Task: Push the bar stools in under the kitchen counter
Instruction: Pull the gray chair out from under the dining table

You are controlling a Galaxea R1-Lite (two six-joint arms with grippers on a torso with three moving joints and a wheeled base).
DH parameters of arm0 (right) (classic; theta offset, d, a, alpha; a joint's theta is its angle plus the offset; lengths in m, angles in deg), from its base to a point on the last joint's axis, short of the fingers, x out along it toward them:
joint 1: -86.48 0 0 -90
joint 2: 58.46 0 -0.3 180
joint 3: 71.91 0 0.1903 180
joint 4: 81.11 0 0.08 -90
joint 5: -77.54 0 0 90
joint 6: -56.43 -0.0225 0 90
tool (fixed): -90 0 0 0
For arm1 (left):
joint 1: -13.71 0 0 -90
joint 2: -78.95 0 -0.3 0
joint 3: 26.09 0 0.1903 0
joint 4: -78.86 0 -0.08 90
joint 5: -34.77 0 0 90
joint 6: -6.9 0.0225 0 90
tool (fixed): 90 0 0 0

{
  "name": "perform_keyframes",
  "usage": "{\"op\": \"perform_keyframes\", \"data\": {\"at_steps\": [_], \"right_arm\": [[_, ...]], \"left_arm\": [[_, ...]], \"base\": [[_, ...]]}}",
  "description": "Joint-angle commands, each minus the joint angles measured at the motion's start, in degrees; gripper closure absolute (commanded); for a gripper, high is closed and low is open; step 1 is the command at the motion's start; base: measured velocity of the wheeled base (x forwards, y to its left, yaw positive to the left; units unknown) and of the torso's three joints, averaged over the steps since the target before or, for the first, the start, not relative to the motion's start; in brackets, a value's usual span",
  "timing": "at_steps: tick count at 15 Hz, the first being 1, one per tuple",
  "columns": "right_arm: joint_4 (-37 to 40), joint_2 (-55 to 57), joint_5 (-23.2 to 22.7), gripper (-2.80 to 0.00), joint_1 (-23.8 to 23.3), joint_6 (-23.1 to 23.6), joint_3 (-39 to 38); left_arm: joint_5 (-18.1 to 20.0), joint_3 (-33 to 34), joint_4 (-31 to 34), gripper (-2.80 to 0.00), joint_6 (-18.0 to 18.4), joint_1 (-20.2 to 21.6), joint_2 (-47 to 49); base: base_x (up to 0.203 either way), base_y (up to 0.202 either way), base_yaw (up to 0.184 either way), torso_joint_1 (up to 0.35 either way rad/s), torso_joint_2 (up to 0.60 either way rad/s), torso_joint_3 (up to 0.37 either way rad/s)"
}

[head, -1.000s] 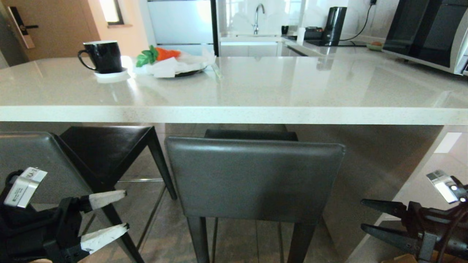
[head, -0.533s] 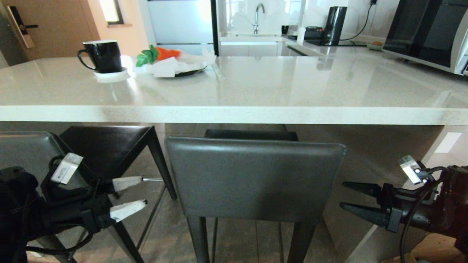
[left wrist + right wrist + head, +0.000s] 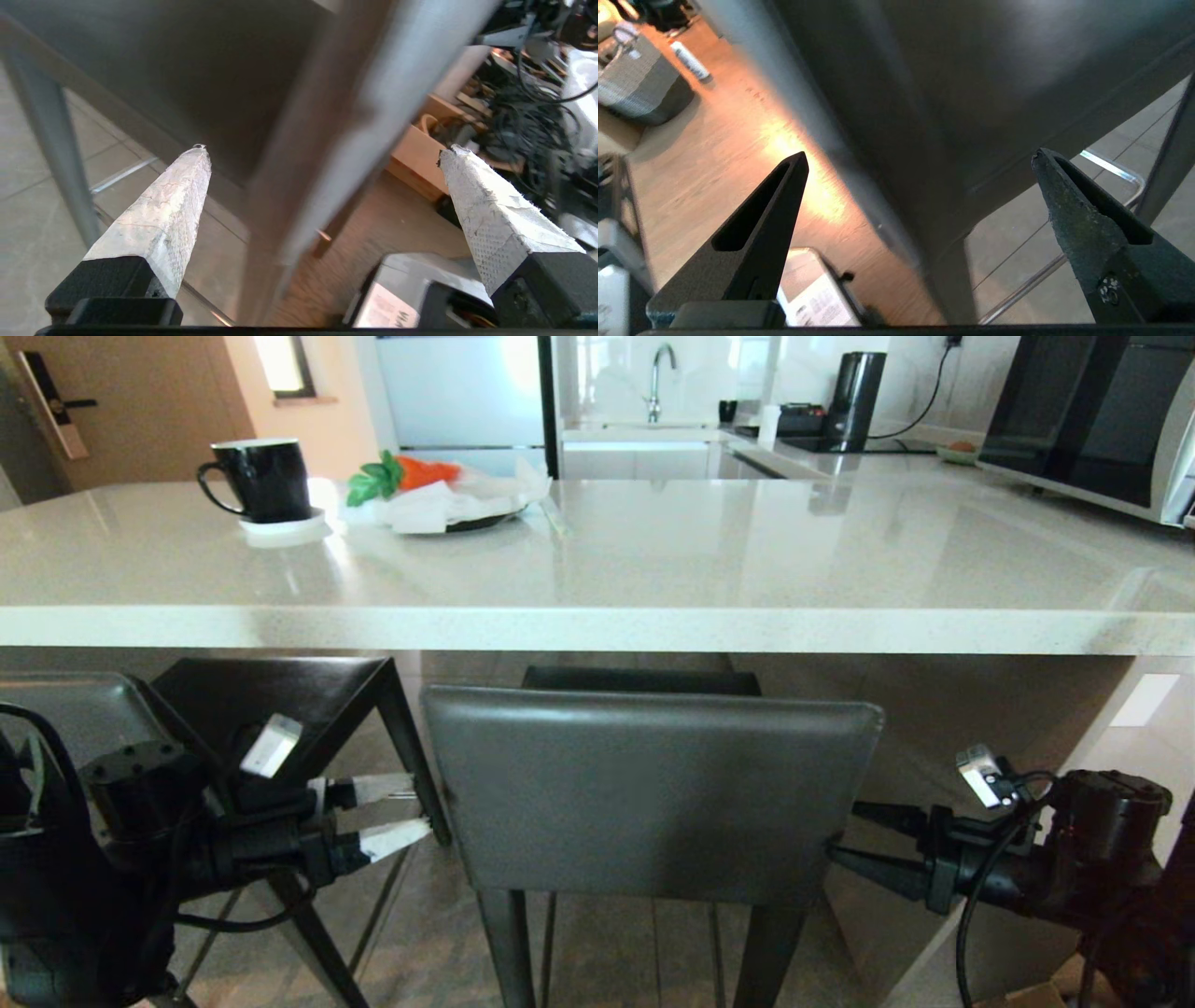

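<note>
Glossy kitchen counter [image 3: 597, 569], tiled floor [image 3: 616, 952]

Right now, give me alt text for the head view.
A grey bar stool stands before the kitchen counter, the open left gripper and open right gripper at its backrest's two sides. A second stool is further left.

Both the left gripper [image 3: 401, 814] and the right gripper [image 3: 845, 835] have moved inward, now flanking the backrest [image 3: 653, 793], fingers apart.

Glossy speckled stone counter [image 3: 597, 569]; smooth grey leather stool backrest [image 3: 653, 793]
</note>
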Motion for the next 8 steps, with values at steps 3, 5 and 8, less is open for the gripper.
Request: {"op": "perform_keyframes", "data": {"at_steps": [3, 5, 8], "right_arm": [[-0.5, 1.2, -0.7, -2.80, 0.3, -1.1, 3.5], [-0.5, -0.1, -1.1, -2.80, 1.3, -1.2, 4.3], [-0.5, -2.3, -1.6, -2.80, 3.7, -4.8, 5.8]], "left_arm": [[0.4, -4.3, -0.5, -2.80, -0.2, -0.7, 3.4], [0.7, -6.2, -0.5, -2.80, -0.2, -1.4, 4.0], [1.0, -7.7, -0.5, -2.80, -0.1, -3.4, 4.7]], "base": [[0.000, 0.000, 0.000, 0.000, 0.00, 0.000], [0.000, 0.000, 0.000, 0.000, 0.00, 0.000], [0.000, 0.000, 0.000, 0.000, 0.00, 0.000]]}}
